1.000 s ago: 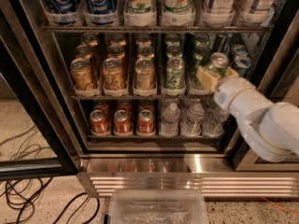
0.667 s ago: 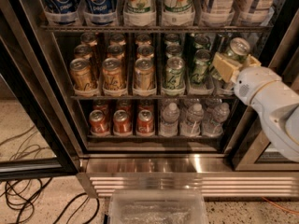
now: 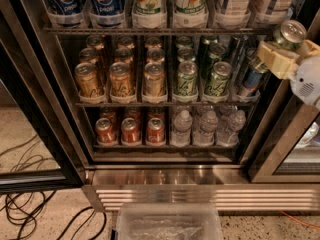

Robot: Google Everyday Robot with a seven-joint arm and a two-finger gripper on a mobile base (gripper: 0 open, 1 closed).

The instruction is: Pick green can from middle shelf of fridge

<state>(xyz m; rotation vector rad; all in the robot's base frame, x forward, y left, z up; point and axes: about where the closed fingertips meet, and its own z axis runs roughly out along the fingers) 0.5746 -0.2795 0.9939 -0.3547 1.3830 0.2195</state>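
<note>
My gripper [image 3: 291, 50], pale yellow fingers on a white arm, is at the upper right, in front of the fridge's [image 3: 200, 176] right door frame. It is shut on a green can [image 3: 290, 34], of which I see the silver top and a bit of green side. The can is held tilted, above and to the right of the middle shelf [image 3: 150, 103] and clear of it. Two more green cans [image 3: 186, 79] [image 3: 218, 79] stand at the front of that shelf, with gold cans [image 3: 121, 79] to the left and a blue can [image 3: 251, 78] to the right.
Big bottles [image 3: 149, 1] fill the rack above. Red cans [image 3: 131, 130] and water bottles [image 3: 207, 128] fill the rack below. The open glass door [image 3: 35, 114] stands at left. A clear plastic bin [image 3: 167, 224] sits on the floor in front, with black cables [image 3: 30, 209] at lower left.
The gripper has drawn back from the shelf's right lanes, moving up and to the right with the can in it. The arm now shows only at the right edge.
</note>
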